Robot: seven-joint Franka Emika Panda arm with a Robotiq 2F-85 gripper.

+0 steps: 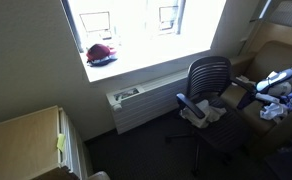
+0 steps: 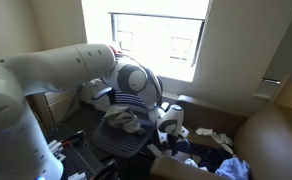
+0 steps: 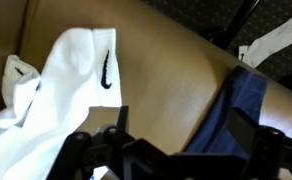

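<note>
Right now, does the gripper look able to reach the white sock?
Likely yes: the open gripper hangs near the white sock, which lies uncovered on the sofa seat; the blue cloth lies beside it.

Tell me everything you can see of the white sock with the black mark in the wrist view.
The white sock looks like soft knit fabric, limp and crumpled, with a small black curved mark near one edge. It lies on a tan leather-like surface, its lower end running out of view. More white fabric touches its side. The open pincer is beside it, not gripping it.
</note>
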